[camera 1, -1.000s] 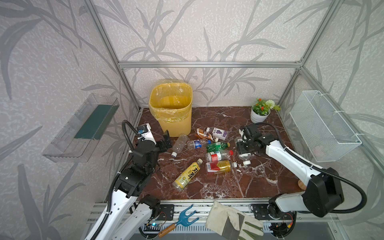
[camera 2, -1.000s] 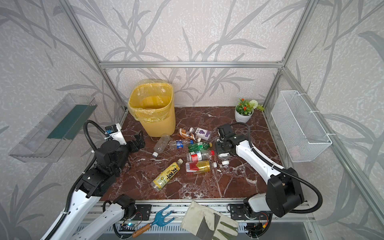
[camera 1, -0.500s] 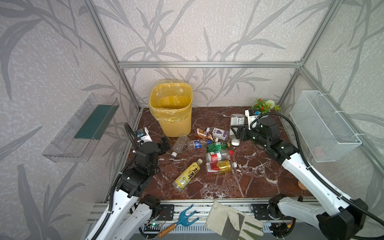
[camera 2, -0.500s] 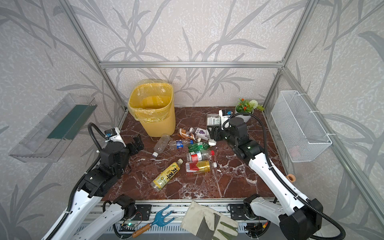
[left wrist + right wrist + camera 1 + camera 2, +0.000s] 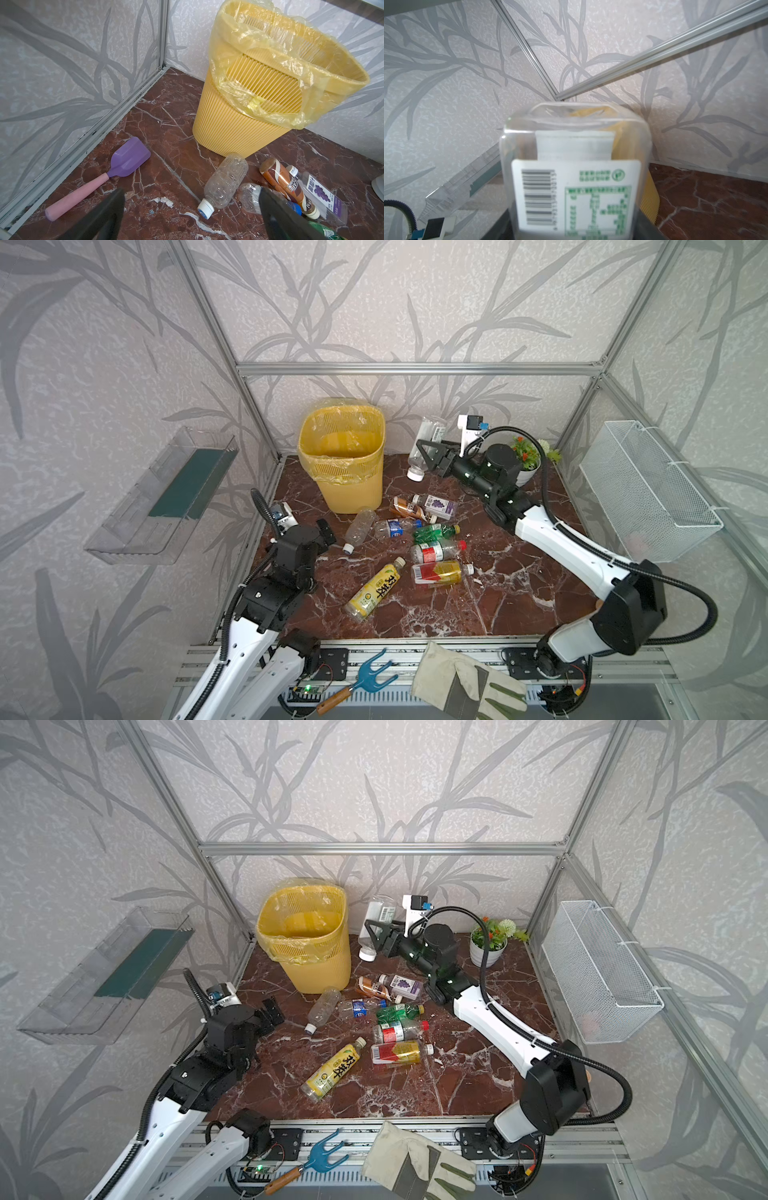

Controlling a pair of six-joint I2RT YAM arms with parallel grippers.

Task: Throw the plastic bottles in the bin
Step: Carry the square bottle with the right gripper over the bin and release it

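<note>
Right hand [image 5: 425, 453] higher, bottle [image 5: 575, 176] blurred

A potted plant [image 5: 528, 458] is set in the marble bench's [image 5: 498, 605] far right corner, a purple spatula [image 5: 116, 168] laid by its left edge. Past the front edge a glove [image 5: 465, 684] and blue hand rake [image 5: 361, 678] are laid.
</note>
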